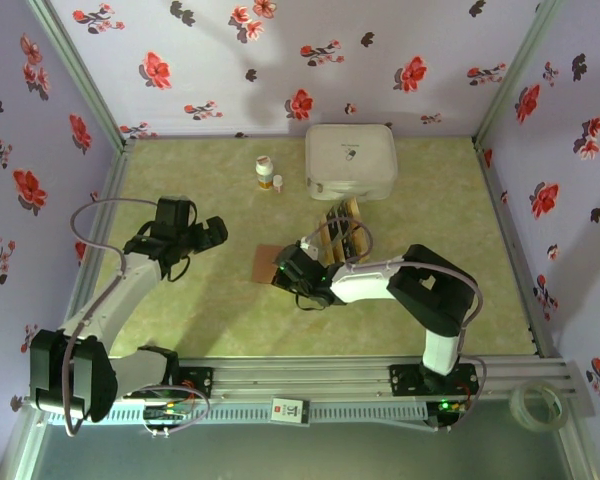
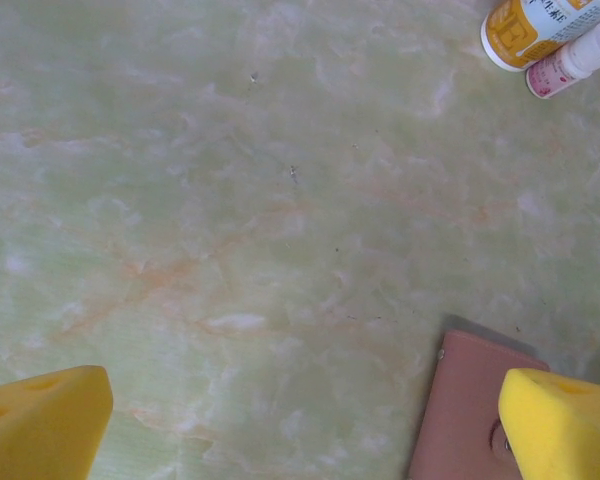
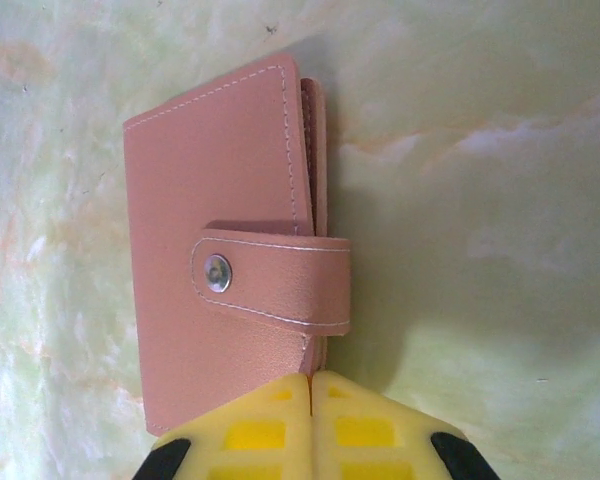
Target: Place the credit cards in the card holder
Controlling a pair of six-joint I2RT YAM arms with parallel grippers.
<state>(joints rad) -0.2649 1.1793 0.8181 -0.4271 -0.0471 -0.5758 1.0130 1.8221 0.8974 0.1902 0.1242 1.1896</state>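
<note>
My right gripper (image 3: 310,385) is resting with its jaws pressed together, nothing showing between them, tips touching the near edge of the card holder (image 3: 220,200). The holder is lying flat on the table (image 3: 500,200) at 12 o'clock from those tips, showing a reddish-brown cover with pale stitching, its strap fastened by a metal stud. My left gripper (image 2: 305,385) is hanging with its jaws wide apart, the holder's corner sitting at 3 o'clock. Two small bottles (image 2: 525,28) are standing farther off at 1 o'clock.
</note>
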